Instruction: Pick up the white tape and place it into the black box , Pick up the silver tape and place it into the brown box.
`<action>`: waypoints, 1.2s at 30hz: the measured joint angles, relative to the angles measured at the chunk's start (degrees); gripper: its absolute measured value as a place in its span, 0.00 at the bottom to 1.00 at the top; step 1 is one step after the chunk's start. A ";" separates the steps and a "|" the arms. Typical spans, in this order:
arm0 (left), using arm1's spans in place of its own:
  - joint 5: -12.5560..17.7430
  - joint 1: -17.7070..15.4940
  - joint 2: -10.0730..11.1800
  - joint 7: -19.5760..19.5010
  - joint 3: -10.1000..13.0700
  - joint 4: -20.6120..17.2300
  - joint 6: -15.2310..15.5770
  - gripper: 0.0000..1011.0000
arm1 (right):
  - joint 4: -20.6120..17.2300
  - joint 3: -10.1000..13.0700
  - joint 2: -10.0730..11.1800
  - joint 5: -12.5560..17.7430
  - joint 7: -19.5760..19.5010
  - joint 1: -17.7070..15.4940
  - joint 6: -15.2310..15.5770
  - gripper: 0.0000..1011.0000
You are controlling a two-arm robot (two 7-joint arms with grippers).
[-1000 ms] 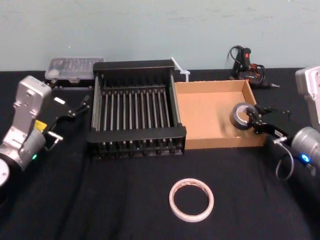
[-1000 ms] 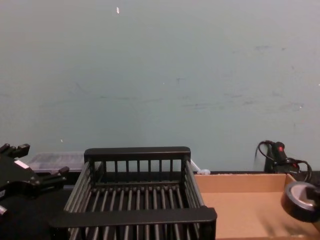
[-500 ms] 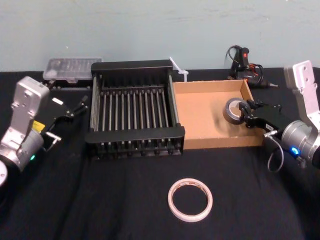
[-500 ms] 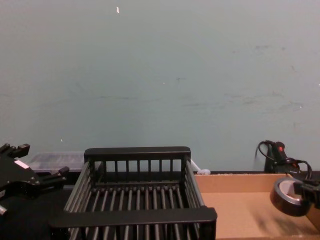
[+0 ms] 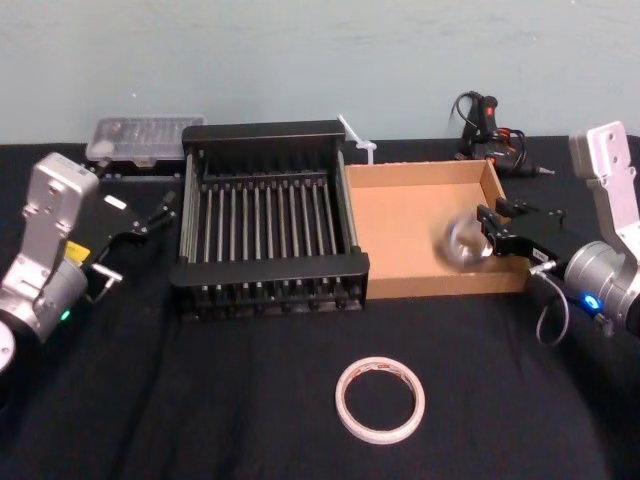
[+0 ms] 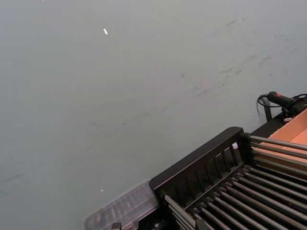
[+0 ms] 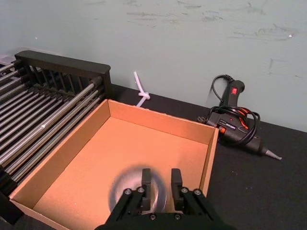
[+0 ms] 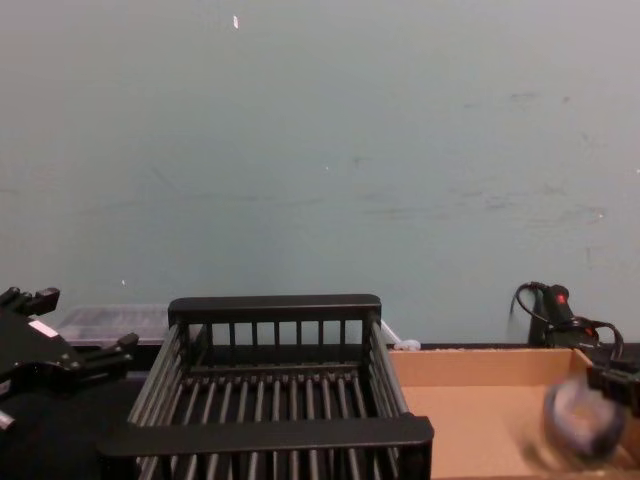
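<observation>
The right hand (image 5: pixel 487 231) is hovering over the right end of the brown box (image 5: pixel 440 283), reaching in across its right wall. Its two fingers (image 7: pixel 146 178) are standing parted and are gripping nothing. The silver tape (image 5: pixel 458 243) is sitting inside the brown box, directly off the fingertips and toward the box's middle. The roll is appearing smeared, so contact with the box floor cannot be told. In the right wrist view the roll is lying below the parted fingers, above the tan floor and nearer the right wall than the left.

The white tape (image 5: pixel 380 400) is lying flat on the black desk (image 5: pixel 200 400), well in front of both boxes and roughly in line with the seam between them. Nothing is touching it.

The black box (image 5: pixel 272 268) is standing just to the left of the brown box, with their side walls touching or nearly so. Its slatted floor is holding nothing.

The left hand (image 5: pixel 160 212) is idling above the desk beside the left wall of the black box, with its fingers spread and nothing between them.

Behind the boxes, a clear plastic case (image 5: pixel 145 135) is lying at the back left, a white zip tie (image 5: pixel 358 138) is sticking up at the shared rear corner, and a black glue gun (image 5: pixel 490 125) is resting at the back right.
</observation>
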 joint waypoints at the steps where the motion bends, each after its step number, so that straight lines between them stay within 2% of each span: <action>1: 0.00 0.00 0.00 0.00 0.00 0.00 0.00 0.99 | 0.00 0.00 0.00 0.01 0.00 0.00 0.01 0.25; 2: 0.00 0.00 0.00 0.00 0.00 0.00 0.00 0.99 | -0.02 0.02 0.01 0.03 0.00 -0.01 0.01 0.31; 11: 0.00 0.00 0.00 0.00 0.00 0.00 0.00 0.99 | -0.07 0.06 0.05 0.11 0.00 -0.05 0.06 0.56; 14: 0.00 0.00 0.00 0.00 0.00 0.00 0.00 0.99 | -0.08 0.06 0.06 0.13 0.00 -0.07 0.08 0.70; 15: 0.00 0.00 0.00 0.00 0.00 0.00 0.00 0.99 | -0.09 0.06 0.07 0.13 0.00 -0.07 0.08 0.70; 18: 0.00 0.00 0.00 0.00 0.00 0.00 0.00 0.99 | -0.11 0.06 0.08 0.15 0.00 -0.09 0.10 0.81; 21: 0.00 0.00 0.00 0.00 0.00 0.00 0.00 0.99 | -0.12 0.06 0.08 0.16 0.00 -0.10 0.10 0.86; 24: 0.00 0.00 0.00 0.00 0.00 0.00 0.00 0.99 | -0.12 0.06 0.08 0.16 0.00 -0.10 0.10 0.96; 26: 0.00 0.00 0.00 0.00 0.00 0.00 0.00 0.99 | -0.12 0.06 0.08 0.17 0.00 -0.10 0.11 0.99; 30: 0.00 0.00 0.00 0.00 0.00 0.00 0.00 0.99 | -0.55 0.16 0.18 0.16 0.27 -0.38 0.11 0.99; 36: 0.00 0.00 0.00 0.00 0.00 0.00 0.00 0.99 | -4.17 1.21 0.99 0.93 0.95 -2.41 0.94 0.99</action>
